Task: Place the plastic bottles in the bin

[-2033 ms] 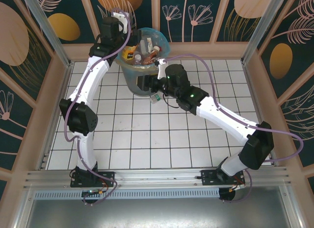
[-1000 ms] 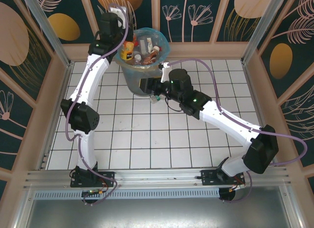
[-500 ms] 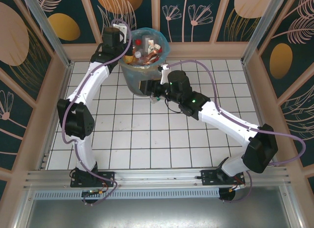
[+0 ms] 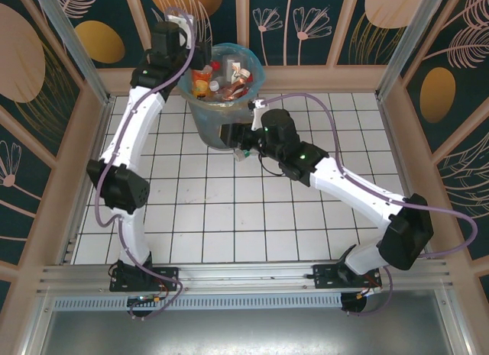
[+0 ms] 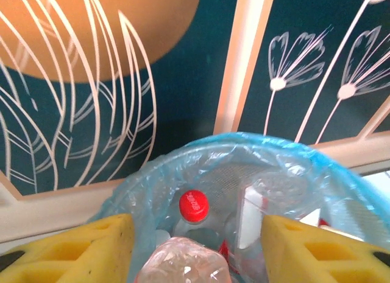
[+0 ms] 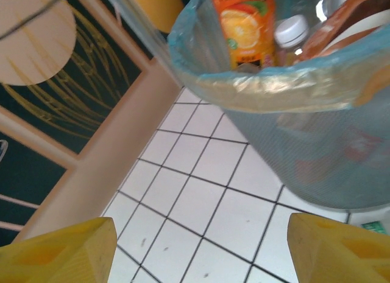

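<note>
The bin (image 4: 200, 120), a grey bucket lined with a light-blue bag, stands at the back of the tiled floor and holds several plastic bottles (image 4: 223, 76). My left gripper (image 4: 191, 56) hangs at its left rim. In the left wrist view its yellow fingers (image 5: 79, 246) stand apart, open. A clear pinkish bottle (image 5: 183, 262) lies between them with a gap on each side, below a red-capped bottle (image 5: 194, 206). My right gripper (image 4: 225, 135) is low at the bin's front, open and empty (image 6: 201, 246). An orange-labelled bottle (image 6: 244, 27) shows inside the bin's rim (image 6: 274, 82).
A small white and green thing (image 4: 243, 151) lies on the floor at the bin's foot, close to my right gripper. The wooden side wall (image 6: 91, 167) runs along the left of the white tiles (image 4: 229, 217). Painted panels back the bin.
My left gripper has partly closed over the bin's left rim, and the bottle now sits loose between its fingers. The left wrist shifted slightly back. The right arm has barely moved.
</note>
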`<state>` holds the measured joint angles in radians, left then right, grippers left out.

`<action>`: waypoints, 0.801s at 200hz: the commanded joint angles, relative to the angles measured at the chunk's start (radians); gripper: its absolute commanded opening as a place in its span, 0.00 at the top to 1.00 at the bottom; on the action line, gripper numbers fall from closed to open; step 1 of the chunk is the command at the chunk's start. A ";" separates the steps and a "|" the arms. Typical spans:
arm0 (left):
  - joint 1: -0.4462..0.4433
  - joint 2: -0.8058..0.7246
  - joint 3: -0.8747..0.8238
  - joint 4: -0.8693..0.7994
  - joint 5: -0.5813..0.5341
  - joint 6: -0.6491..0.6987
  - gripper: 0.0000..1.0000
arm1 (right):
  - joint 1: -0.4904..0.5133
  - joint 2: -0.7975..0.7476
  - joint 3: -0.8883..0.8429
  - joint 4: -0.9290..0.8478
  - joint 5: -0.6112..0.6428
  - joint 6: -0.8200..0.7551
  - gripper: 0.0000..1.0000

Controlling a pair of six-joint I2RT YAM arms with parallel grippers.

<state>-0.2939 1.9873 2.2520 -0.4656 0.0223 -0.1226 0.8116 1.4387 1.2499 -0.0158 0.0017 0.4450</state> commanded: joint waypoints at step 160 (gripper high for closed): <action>-0.502 -0.188 -0.647 0.122 -0.104 0.028 0.40 | -0.425 -0.213 -0.447 -0.047 -0.134 0.056 0.35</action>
<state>-0.7849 1.7111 1.6188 -0.3527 -0.1043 -0.0978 0.4236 1.2221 0.8833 -0.1726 -0.0563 0.4889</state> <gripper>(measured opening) 0.594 0.671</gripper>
